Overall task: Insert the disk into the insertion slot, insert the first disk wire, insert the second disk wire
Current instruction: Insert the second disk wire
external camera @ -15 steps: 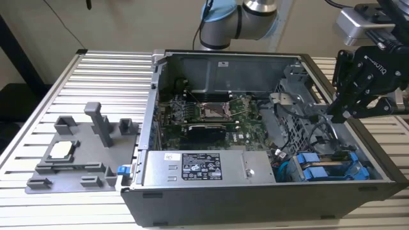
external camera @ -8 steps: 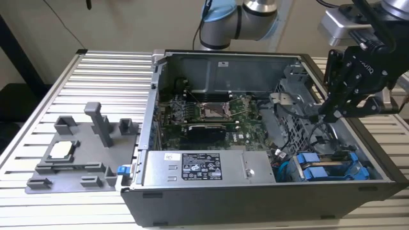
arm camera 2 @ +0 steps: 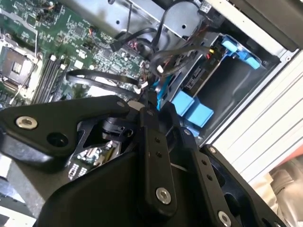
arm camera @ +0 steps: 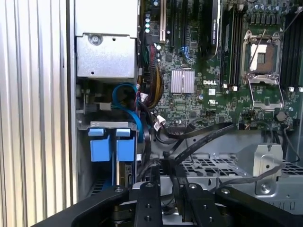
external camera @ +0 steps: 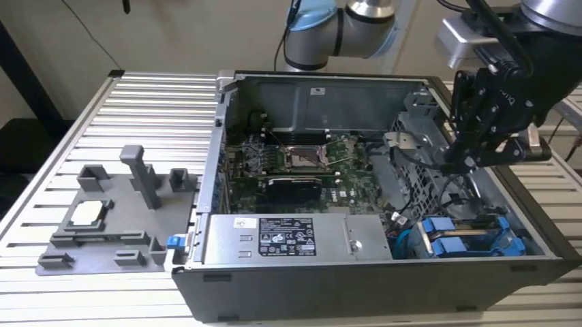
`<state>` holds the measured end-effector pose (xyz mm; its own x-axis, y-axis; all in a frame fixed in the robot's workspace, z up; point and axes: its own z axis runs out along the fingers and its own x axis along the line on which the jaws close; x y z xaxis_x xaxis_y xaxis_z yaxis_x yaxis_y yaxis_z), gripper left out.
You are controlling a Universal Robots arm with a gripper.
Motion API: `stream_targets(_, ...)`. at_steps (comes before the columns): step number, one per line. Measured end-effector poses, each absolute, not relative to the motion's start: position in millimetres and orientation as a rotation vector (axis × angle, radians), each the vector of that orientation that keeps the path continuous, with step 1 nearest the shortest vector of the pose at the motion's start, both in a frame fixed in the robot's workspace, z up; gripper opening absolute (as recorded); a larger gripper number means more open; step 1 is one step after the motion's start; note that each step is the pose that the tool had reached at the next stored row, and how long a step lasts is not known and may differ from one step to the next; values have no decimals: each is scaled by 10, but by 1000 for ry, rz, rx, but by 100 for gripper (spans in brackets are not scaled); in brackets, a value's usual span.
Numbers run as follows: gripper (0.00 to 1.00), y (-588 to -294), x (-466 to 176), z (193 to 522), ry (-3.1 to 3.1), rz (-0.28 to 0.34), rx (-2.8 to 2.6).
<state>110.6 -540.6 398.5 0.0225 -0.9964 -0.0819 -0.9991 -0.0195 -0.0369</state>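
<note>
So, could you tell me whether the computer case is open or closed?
Open: the computer case lies with its upper side uncovered, so the motherboard and the silver power supply inside are in plain view.

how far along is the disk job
Disk step looks done: both blue carriers sit in the bay. In hand: the gripper hovers over loose black wires by the bay. Left: both wires, no plug visibly seated.
</note>
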Motion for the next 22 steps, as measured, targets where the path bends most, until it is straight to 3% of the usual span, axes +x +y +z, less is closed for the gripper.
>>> stream_targets(7,26,-5374,1079,3981,2095,39,-2227)
stream_targets(22,26,-5210,892,3922,2094,-81,-2267)
